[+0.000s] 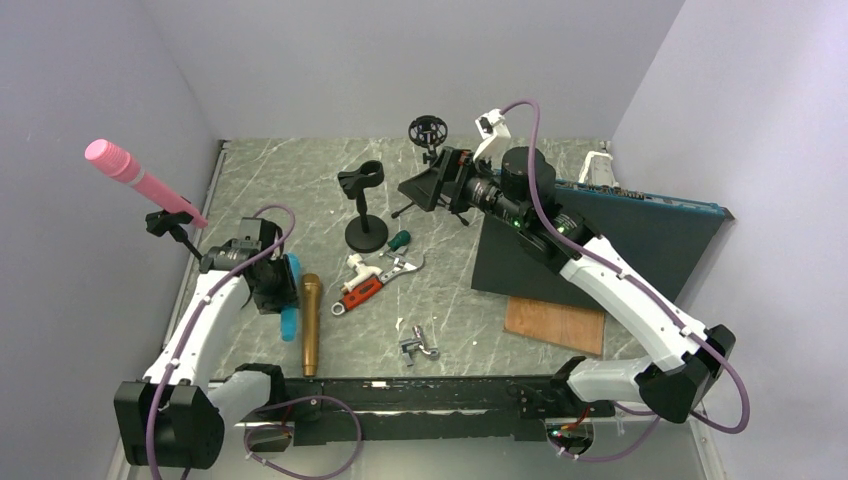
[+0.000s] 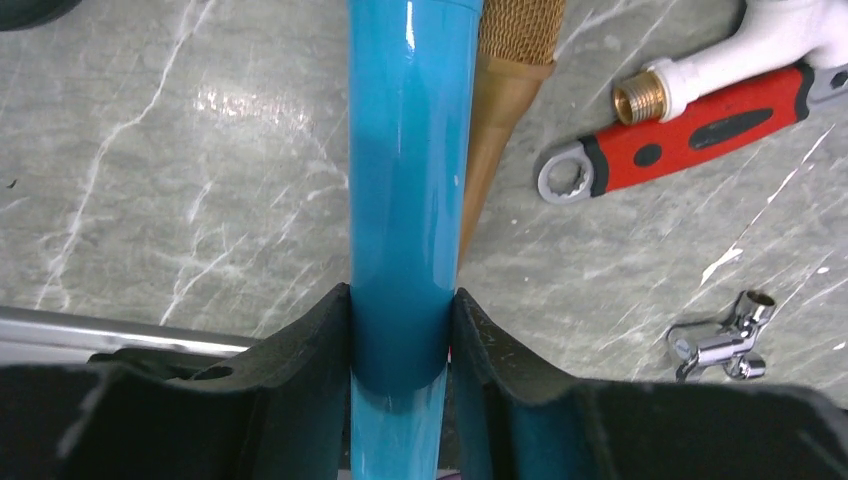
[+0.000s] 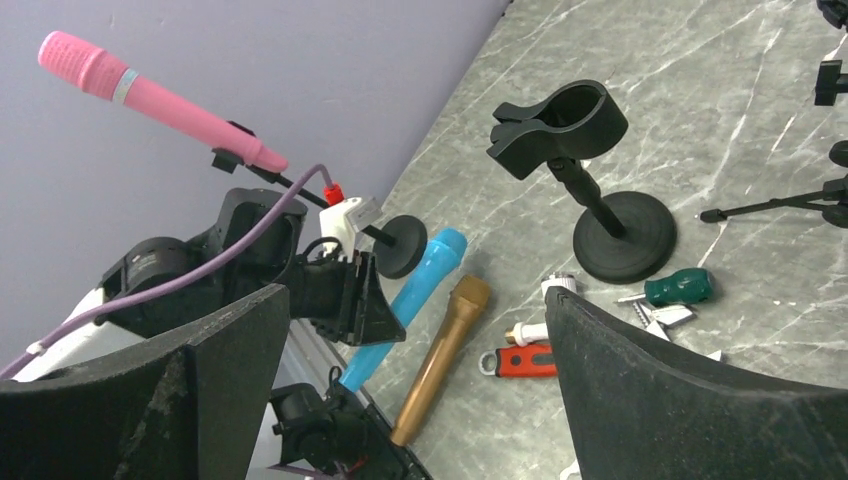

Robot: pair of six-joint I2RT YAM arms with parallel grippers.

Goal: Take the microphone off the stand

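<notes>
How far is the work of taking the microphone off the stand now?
Done: the black stand is empty, and the gold microphone lies on the table. In hand: the left pincer is shut on the blue microphone. Left: the pink microphone sits in its clip; the right pincer is open, holding nothing.

Left edge is tight. pink microphone [image 1: 140, 180] sits high on its thin stand [image 1: 168, 224], close to the left wall [image 1: 70, 300], with the left arm [image 1: 200, 320] right under it. Only clear ways in are from above or from table centre.

left gripper [image 1: 272, 285] is clamped on the blue microphone [image 1: 290, 300], gold microphone [image 1: 311, 325] just beside it, so no room between them.

Mid-table:
- empty stand [image 1: 366, 234] stands upright
- red wrench [image 1: 362, 293], green screwdriver [image 1: 400, 240] and chrome valve [image 1: 420, 345] lie flat

right gripper [image 1: 428, 190], jaws wide, hangs beside the empty stand, near the back tripod [image 1: 428, 132]. dark board [image 1: 590, 250] blocks the right side.
</notes>
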